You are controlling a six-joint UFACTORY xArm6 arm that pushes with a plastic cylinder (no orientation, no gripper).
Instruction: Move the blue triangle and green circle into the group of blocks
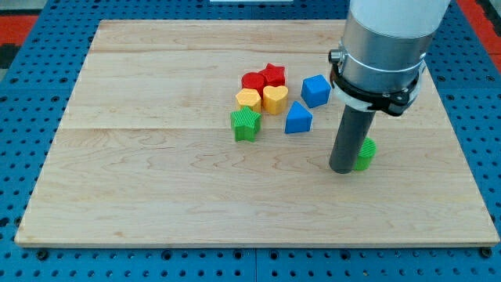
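Observation:
The blue triangle (297, 119) lies just right of the group, close to the yellow heart (275, 99). The green circle (365, 153) sits apart toward the view's right, partly hidden behind my rod. My tip (342, 169) touches the board right at the green circle's left side. The group holds a red circle (254, 80), a red star (273, 74), a yellow hexagon (248, 99), the yellow heart and a green star-like block (245, 124). A blue cube (315, 90) sits at the group's right.
The wooden board (156, 180) rests on a blue perforated table (23, 141). The arm's grey body (383, 47) hangs over the board's upper right.

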